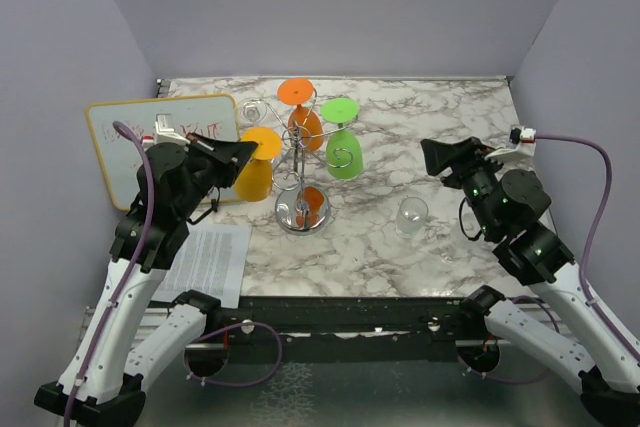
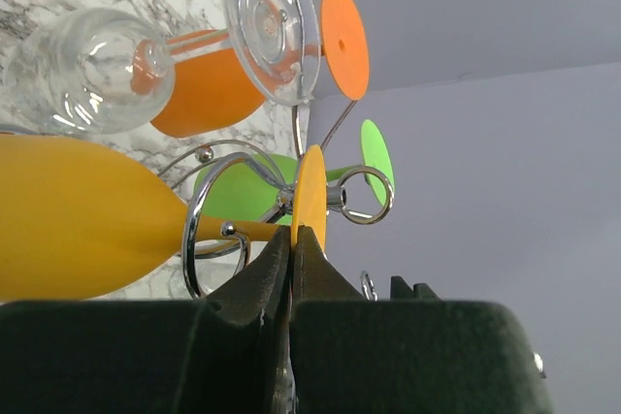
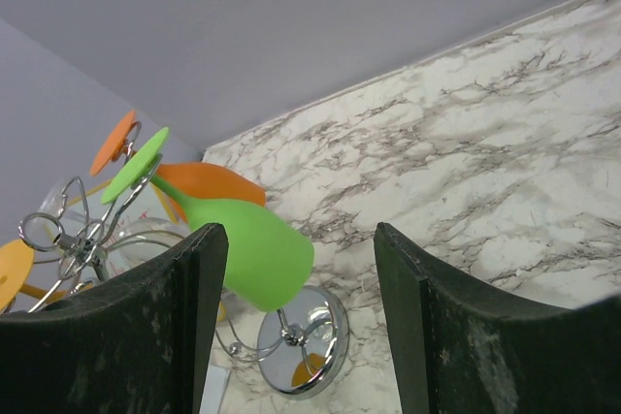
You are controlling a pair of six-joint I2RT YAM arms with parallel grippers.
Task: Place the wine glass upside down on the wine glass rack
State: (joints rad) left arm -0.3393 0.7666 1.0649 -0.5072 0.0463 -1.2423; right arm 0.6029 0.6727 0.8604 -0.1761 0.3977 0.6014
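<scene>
risk, slip: the yellow wine glass (image 2: pixel 87 215) is pinched only by the thin rim of its foot. a small twist of the wrist could let it slide free and fall to the marble table (image 1: pixel 450 117).
risk, early release: its stem lies inside a curled loop (image 2: pixel 191 239) of the wine glass rack (image 1: pixel 290 215), but i cannot tell whether the foot is seated on the wire. letting go too soon could tip it out.
risk, neighbours: the green glass (image 1: pixel 343 155), the orange glass (image 1: pixel 305 127) and a clear hanging glass (image 2: pixel 82 70) hang close by. a swing could knock them.
left gripper (image 2: pixel 293 235): clenched tight on the foot's edge.
right gripper (image 3: pixel 296 239): jaws spread wide, holding nothing, well apart from the rack.
wine glass: upside down at the rack's left side, bowl hanging low.
spare: another clear glass (image 1: pixel 412 212) waits on the table.
</scene>
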